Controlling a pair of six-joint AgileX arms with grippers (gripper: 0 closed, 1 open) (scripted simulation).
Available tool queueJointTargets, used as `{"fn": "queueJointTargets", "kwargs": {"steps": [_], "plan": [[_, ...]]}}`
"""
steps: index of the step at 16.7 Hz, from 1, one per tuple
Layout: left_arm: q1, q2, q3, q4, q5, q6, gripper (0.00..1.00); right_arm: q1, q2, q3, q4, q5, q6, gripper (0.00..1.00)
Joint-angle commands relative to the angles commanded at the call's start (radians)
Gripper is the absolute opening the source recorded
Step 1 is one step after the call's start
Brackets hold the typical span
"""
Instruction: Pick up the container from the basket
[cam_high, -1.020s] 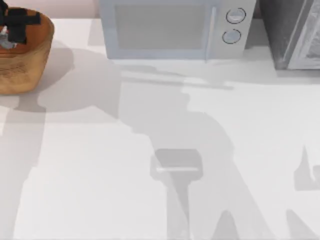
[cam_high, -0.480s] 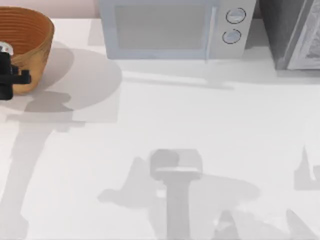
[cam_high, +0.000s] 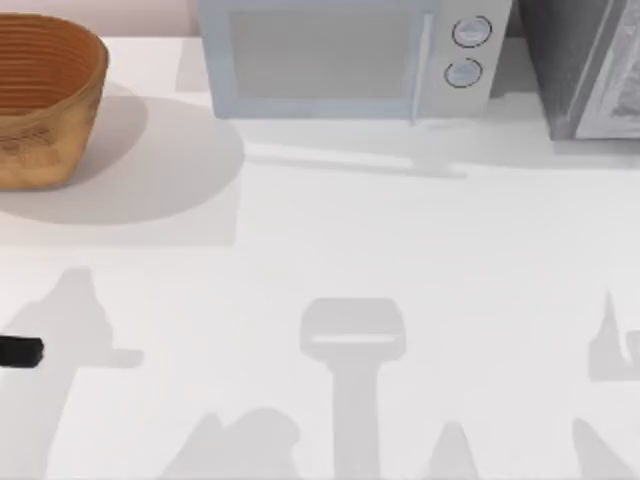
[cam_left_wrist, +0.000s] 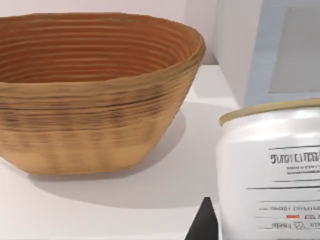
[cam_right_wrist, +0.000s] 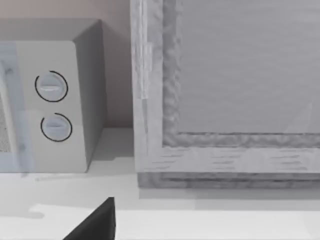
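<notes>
The basket (cam_high: 45, 95) sits at the far left corner of the white table (cam_high: 400, 260), its ribbed brown bowl open. From above, a small dark piece of the left arm (cam_high: 20, 352) pokes in at the table's left edge, well nearer than the basket. The left wrist view has the container (cam_left_wrist: 272, 172) close up, a white can with a pale yellowish rim and printed lines with a bit of red, out of the basket and nearer the camera than the basket (cam_left_wrist: 95, 95). A dark finger (cam_left_wrist: 202, 222) of the left end effector lies against its side, so the can looks gripped. A microwave (cam_high: 345, 58) stands at the back. In the right wrist view a dark corner of the right end effector (cam_right_wrist: 92, 225) shows; I cannot tell how it stands.
</notes>
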Motion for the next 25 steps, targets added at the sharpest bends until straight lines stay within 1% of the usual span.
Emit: {"fn": "queueJointTargets", "kwargs": {"steps": [3, 5, 12, 14, 16, 19, 25], "plan": [[0.016, -0.177, -0.142, 0.1, -0.048, 0.0, 0.0, 0.0, 0.0, 0.0, 0.0, 0.0, 0.0, 1.0], [0.025, -0.239, -0.192, 0.14, -0.068, 0.002, 0.0, 0.0, 0.0, 0.0, 0.0, 0.0, 0.0, 1.0], [0.025, -0.256, -0.208, 0.152, -0.075, 0.004, 0.0, 0.0, 0.0, 0.0, 0.0, 0.0, 0.0, 1.0], [0.019, -0.236, -0.193, 0.167, -0.06, 0.006, 0.0, 0.0, 0.0, 0.0, 0.0, 0.0, 0.0, 1.0], [0.002, -0.171, -0.153, 0.211, -0.02, 0.011, 0.0, 0.0, 0.0, 0.0, 0.0, 0.0, 0.0, 1.0], [-0.03, -0.003, -0.06, 0.314, 0.07, 0.025, 0.0, 0.0, 0.0, 0.0, 0.0, 0.0, 0.0, 1.0], [-0.082, 0.472, 0.185, 0.596, 0.296, 0.063, 0.0, 0.0, 0.0, 0.0, 0.0, 0.0, 0.0, 1.0]]}}
